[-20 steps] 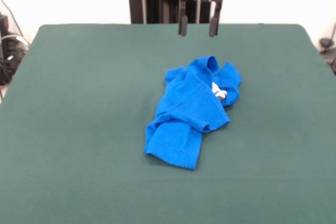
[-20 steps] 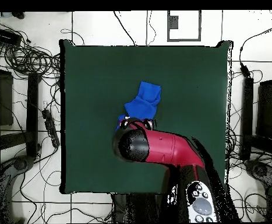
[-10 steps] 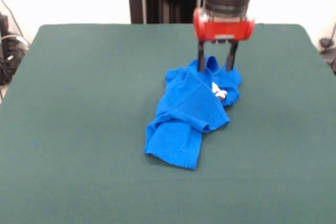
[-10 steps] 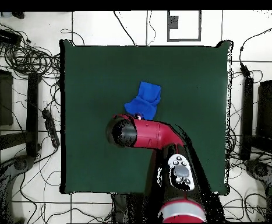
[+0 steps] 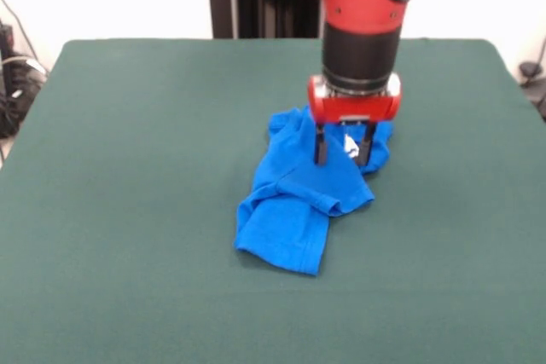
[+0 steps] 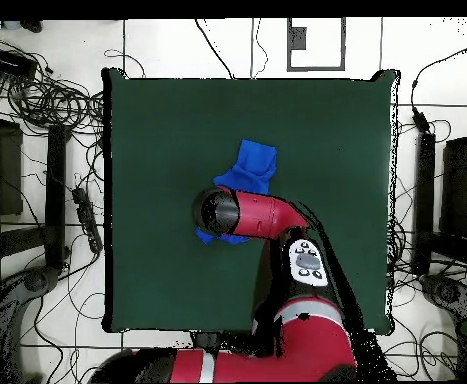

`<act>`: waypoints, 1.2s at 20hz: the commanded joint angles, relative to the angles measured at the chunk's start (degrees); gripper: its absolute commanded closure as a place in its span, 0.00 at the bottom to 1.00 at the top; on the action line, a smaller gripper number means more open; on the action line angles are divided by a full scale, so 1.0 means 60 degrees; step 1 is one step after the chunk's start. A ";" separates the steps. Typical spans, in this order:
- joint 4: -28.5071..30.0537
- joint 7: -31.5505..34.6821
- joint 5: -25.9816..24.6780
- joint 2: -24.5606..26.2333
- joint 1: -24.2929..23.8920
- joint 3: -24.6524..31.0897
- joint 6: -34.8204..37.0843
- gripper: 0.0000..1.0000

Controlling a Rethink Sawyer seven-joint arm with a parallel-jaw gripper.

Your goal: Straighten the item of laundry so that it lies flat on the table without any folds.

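On green felt table point(image 5: 128, 168), spread gripper point(image 5: 342, 159) meets crumpled (soft) blue shirt point(image 5: 299, 202).

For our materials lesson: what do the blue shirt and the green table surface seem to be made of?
The blue shirt: soft knit fabric, probably cotton; it lies crumpled with limp folds and stitched hems. The table: likely a matte felt-like cloth cover; flat, dull green, no shine.

Bright blue shirt point(image 5: 299, 202) lies crumpled and folded over itself near the middle of the dark green counter point(image 5: 128, 168), a bit of white print showing among the folds.
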 commanded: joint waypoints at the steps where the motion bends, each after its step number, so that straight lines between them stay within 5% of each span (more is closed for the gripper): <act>1: -0.1724 0.1487 0.0516 0.0999 0.0129 0.0390 0.0729 0.00; 9: -0.2201 0.1754 0.0503 0.1438 0.0355 0.0215 0.0489 0.00; 10: -0.2160 0.1767 0.0468 0.1429 0.0337 0.0252 0.0446 1.00; 24: -0.1521 0.1926 0.0606 0.0830 0.0214 0.0392 0.0328 1.00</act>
